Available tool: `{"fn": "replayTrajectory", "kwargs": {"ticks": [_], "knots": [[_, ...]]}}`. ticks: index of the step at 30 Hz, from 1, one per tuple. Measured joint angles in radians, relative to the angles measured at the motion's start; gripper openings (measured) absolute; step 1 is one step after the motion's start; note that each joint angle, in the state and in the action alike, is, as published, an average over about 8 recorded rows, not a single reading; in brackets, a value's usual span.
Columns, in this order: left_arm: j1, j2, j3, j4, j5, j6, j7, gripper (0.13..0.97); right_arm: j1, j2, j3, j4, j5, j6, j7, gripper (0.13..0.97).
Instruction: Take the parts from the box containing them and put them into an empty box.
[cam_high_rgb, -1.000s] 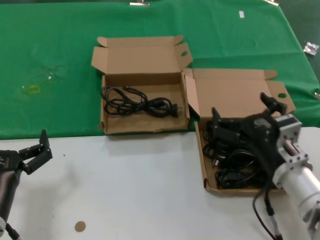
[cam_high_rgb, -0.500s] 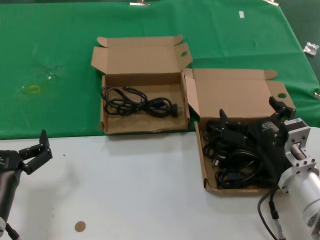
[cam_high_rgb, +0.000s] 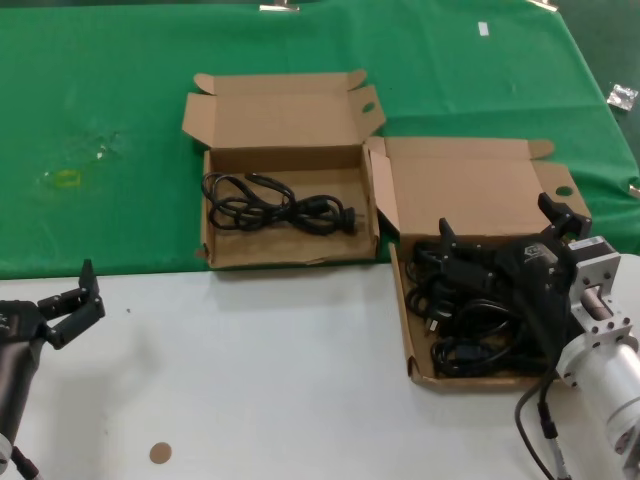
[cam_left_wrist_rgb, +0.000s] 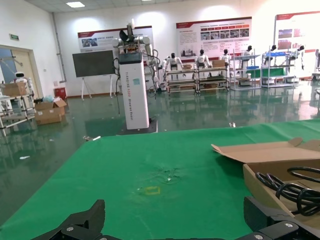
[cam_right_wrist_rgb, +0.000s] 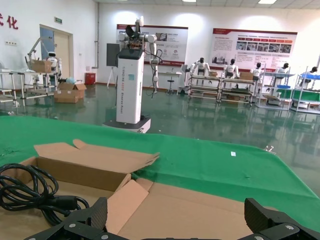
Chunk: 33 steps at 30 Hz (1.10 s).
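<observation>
The box containing the parts (cam_high_rgb: 402, 300) lies at the right, with a round hole in its lid's side flap (cam_high_rgb: 563, 190). A pile of black power cords (cam_high_rgb: 465, 320) fills it. My right gripper (cam_high_rgb: 500, 225) hovers open just above that pile, nothing between its fingers; in the right wrist view the right gripper (cam_right_wrist_rgb: 175, 222) looks across the brown lid (cam_right_wrist_rgb: 200, 210). The other box (cam_high_rgb: 290, 255), with splayed notched flaps, holds one coiled cord (cam_high_rgb: 275, 205), also seen as the cord (cam_right_wrist_rgb: 25, 192) and the cord (cam_left_wrist_rgb: 295, 182). My left gripper (cam_high_rgb: 70, 300) waits open at the near left, shown as the left gripper (cam_left_wrist_rgb: 175, 227).
The left box sits on a green cloth (cam_high_rgb: 110, 120) whose near edge meets a white table (cam_high_rgb: 260, 370); the right box sits mostly on the table. A small brown disc (cam_high_rgb: 160, 453) lies on the white part near the left arm. Small bagged items (cam_high_rgb: 622, 97) lie at the cloth's far right edge.
A second ago my right gripper was farther left over the full box; it shifted right and a little nearer, then held still. The left arm and the cords have not moved.
</observation>
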Motion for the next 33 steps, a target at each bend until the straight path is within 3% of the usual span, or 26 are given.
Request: {"fn": "replayTrajectory", "kwargs": {"ticks": [33], "knots": [[0.000,0.000,0.000,0.000,0.000,0.000,0.000,0.966,0.000,0.000,0.000,0.000,0.000,0.000,0.000,0.966]]}}
